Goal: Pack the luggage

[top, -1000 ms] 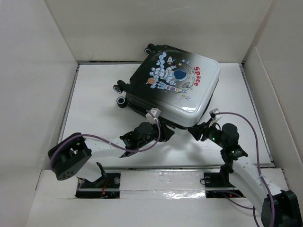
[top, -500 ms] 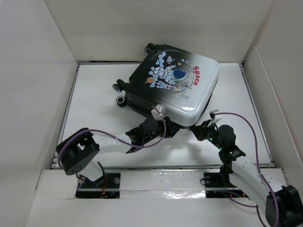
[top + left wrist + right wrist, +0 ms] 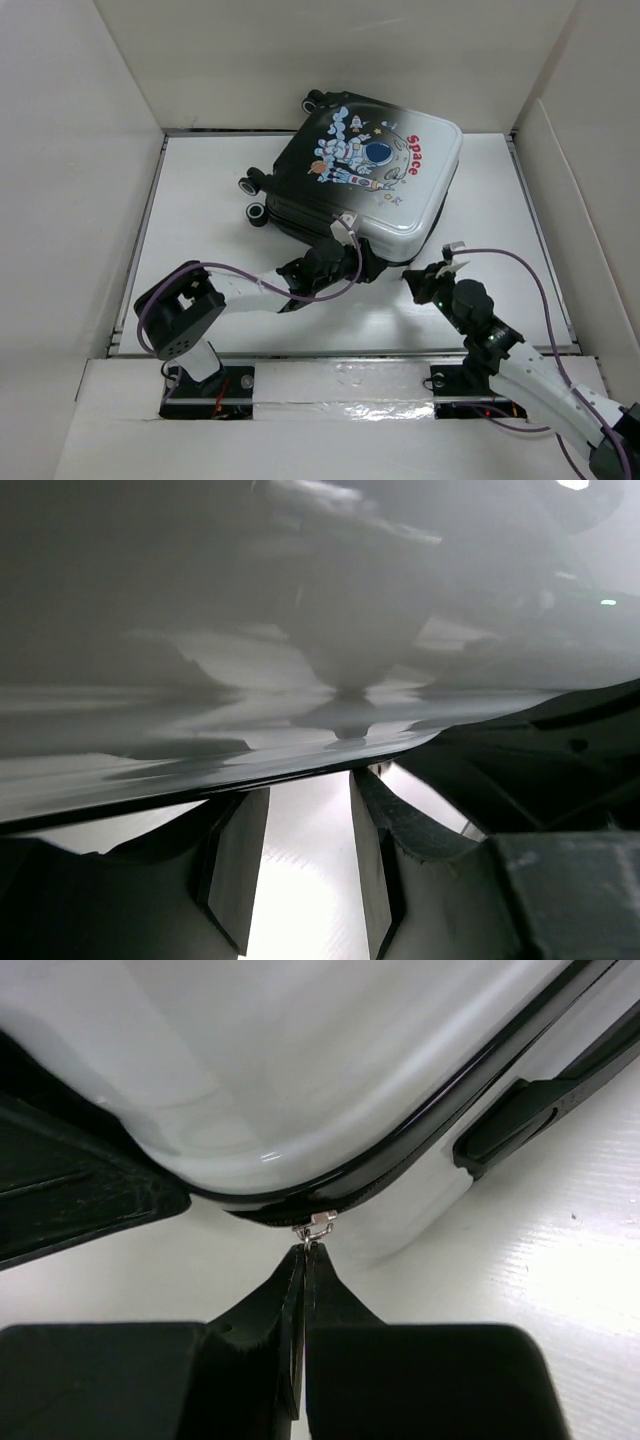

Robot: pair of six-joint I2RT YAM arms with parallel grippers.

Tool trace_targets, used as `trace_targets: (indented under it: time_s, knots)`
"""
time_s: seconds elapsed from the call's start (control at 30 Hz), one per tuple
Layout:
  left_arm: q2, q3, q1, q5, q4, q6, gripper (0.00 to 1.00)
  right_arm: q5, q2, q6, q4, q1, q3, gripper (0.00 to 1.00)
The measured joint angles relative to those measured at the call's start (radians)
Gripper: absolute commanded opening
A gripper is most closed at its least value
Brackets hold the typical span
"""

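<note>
The luggage [image 3: 365, 180] lies flat and closed on the table [image 3: 200, 200], wheels at far left, its near rim just beyond both tools. The right gripper [image 3: 304, 1252] is pinched tight on the zipper pull [image 3: 315, 1226] at the near right corner (tab hidden between the fingers). The left gripper [image 3: 300, 800] gapes empty beneath the rim.

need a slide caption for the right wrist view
Right pincer shut on the small silver zipper pull at the black-seamed corner of the glossy white hard-shell suitcase.
</note>
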Motion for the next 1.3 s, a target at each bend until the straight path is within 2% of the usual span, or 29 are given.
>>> trace_targets:
  time_s: [0.17,0.3,0.4,0.5,0.53,0.63,0.8,0.9,1.03,1.17,1.3]
  knots:
    - [0.031,0.057,0.000,0.026,-0.048,0.016,0.35,0.122,-0.004,0.036,-0.041,0.146,0.002,0.00]
    - [0.060,0.107,-0.002,0.034,-0.084,0.016,0.35,0.263,0.148,0.055,0.001,0.263,0.058,0.00]
    - [0.073,0.137,0.000,0.043,-0.116,0.016,0.39,0.393,0.298,0.054,0.006,0.332,0.137,0.00]
    - [0.073,0.143,0.004,0.043,-0.124,0.006,0.61,0.467,0.434,0.056,0.013,0.378,0.206,0.00]
    - [0.063,0.138,0.016,0.053,-0.127,-0.010,0.78,0.483,0.458,0.061,0.029,0.386,0.209,0.00]
    - [-0.001,0.063,0.072,0.085,-0.106,-0.011,0.86,0.480,0.495,0.083,0.098,0.403,0.212,0.00]
    - [-0.253,-0.137,0.275,0.086,-0.135,-0.015,0.87,0.379,0.497,0.110,0.146,0.415,0.209,0.00]
    - [-0.412,-0.159,0.399,0.022,-0.188,-0.035,0.89,0.338,0.491,0.118,0.160,0.414,0.198,0.00]
    - [-0.541,-0.159,0.590,-0.014,-0.164,-0.120,0.92,0.306,0.478,0.119,0.160,0.407,0.195,0.00]
    - [-0.504,-0.137,0.777,-0.023,-0.150,-0.215,0.95,0.278,0.447,0.118,0.163,0.397,0.177,0.00]
    - [-0.302,0.024,0.855,0.026,-0.210,-0.254,0.99,0.253,0.421,0.117,0.166,0.386,0.163,0.00]
